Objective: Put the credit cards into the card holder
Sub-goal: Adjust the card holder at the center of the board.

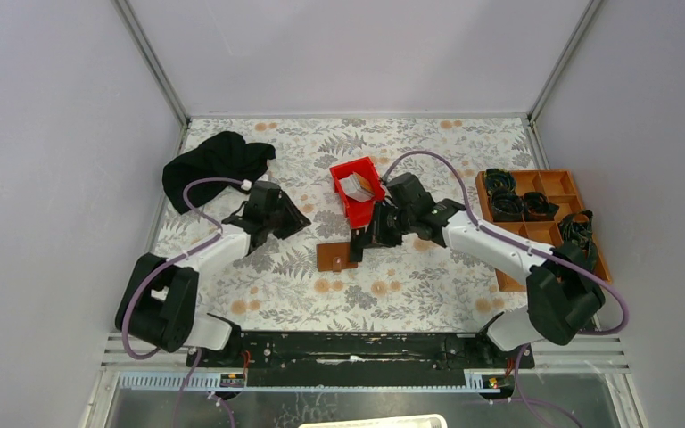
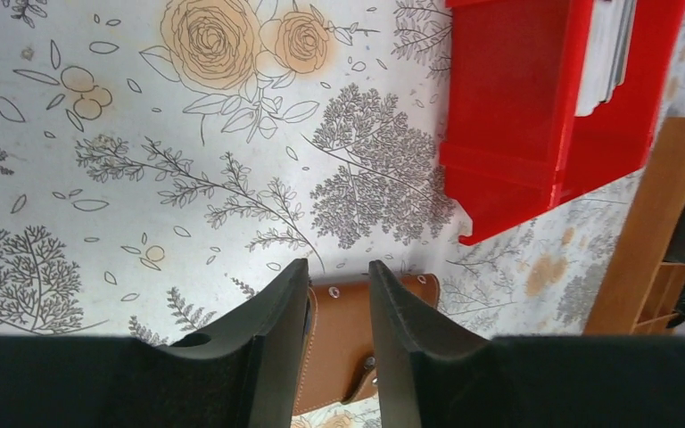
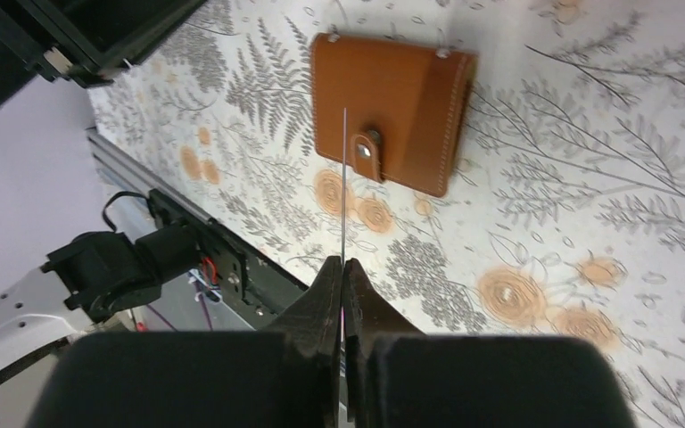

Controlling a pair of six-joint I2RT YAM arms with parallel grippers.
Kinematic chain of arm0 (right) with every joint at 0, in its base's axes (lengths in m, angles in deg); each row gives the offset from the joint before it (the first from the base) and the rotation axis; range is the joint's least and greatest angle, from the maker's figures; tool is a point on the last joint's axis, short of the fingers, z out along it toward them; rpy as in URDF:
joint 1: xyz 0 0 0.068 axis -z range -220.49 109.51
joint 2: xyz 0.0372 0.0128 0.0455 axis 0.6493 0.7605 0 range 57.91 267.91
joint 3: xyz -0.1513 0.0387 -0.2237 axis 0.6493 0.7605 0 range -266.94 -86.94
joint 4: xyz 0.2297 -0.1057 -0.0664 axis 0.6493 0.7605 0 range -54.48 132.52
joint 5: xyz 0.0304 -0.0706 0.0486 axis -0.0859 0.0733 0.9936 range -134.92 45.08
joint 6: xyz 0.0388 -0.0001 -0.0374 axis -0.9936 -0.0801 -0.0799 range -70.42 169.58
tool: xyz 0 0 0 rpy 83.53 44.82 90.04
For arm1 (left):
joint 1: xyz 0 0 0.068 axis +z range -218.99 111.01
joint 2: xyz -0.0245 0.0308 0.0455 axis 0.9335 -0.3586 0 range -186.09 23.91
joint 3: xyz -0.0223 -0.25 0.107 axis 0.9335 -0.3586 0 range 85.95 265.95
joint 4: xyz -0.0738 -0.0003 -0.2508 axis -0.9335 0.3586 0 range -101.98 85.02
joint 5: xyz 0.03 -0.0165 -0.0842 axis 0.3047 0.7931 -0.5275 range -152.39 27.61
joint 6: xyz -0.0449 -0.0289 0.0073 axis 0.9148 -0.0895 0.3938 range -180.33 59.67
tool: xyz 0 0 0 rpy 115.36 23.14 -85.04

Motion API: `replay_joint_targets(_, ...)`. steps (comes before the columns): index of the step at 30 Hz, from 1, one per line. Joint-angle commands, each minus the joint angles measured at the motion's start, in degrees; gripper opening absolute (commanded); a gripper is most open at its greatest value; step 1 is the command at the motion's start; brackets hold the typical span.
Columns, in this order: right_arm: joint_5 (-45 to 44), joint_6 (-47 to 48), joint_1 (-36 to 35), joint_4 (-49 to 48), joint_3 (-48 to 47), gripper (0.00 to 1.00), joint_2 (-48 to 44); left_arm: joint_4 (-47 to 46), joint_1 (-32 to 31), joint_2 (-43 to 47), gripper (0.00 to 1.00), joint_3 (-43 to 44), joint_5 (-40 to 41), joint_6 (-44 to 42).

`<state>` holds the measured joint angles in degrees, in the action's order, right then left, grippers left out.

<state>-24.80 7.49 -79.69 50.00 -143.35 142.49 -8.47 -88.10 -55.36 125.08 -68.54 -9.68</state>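
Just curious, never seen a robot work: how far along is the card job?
Nothing looks stowed yet: the card holder lies folded shut. In hand: the right gripper pinches one card edge-on near it; the left gripper is open and empty. Left: opening it, plus more cards in the red bin.

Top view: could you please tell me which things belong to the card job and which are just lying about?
Job: wallet; card gripped in the right end effector; more cards in the red bin.
Lying about: black cloth; orange tray with black items.
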Motion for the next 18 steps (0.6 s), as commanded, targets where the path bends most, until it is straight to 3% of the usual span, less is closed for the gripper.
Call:
replay_joint_targets(1, -4.51, 1.77, -1.54, 6.96, 0.24, 0.00, -3.39, 2.69, -0.41, -2.83, 0.36, 3.00, 2.09, -4.63)
replay_joint_targets(11, -6.05, 2.48, -7.72, 13.09, 2.60, 0.00, -4.66, 6.72, -5.34, -9.87, 0.30, 8.41, 5.55, -9.53)
replay_joint_targets(18, -6.76, 5.35, -10.58, 18.90, -0.78, 0.00, -0.85, 10.51, -7.98, -14.67, 0.28, 12.78, 9.08, -12.28)
